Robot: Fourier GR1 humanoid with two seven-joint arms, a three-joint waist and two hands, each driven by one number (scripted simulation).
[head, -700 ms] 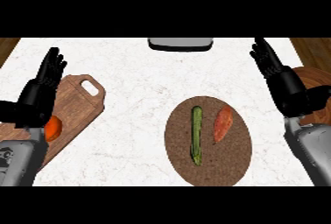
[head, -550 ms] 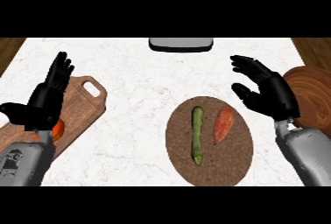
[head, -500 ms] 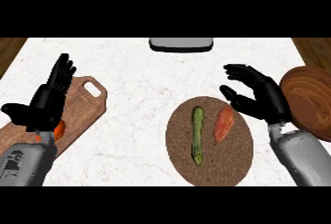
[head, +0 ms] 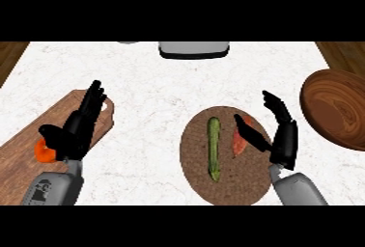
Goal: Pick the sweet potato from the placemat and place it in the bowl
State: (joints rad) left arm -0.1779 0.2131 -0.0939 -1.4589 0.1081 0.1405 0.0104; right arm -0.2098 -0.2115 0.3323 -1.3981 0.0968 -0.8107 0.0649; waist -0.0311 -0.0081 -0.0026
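Over the placemat (head: 231, 185), the right hand (head: 279, 132), fingers spread wide, apparently touches the sweet potato (head: 239, 144); left hand (head: 77, 129) rests open.

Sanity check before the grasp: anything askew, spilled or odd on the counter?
Nothing stands out. The sweet potato and a green vegetable lie side by side on the placemat, nothing spilled. The wooden bowl sits upright at the right edge. The right hand is open beside the sweet potato; the left hand rests over the cutting board.
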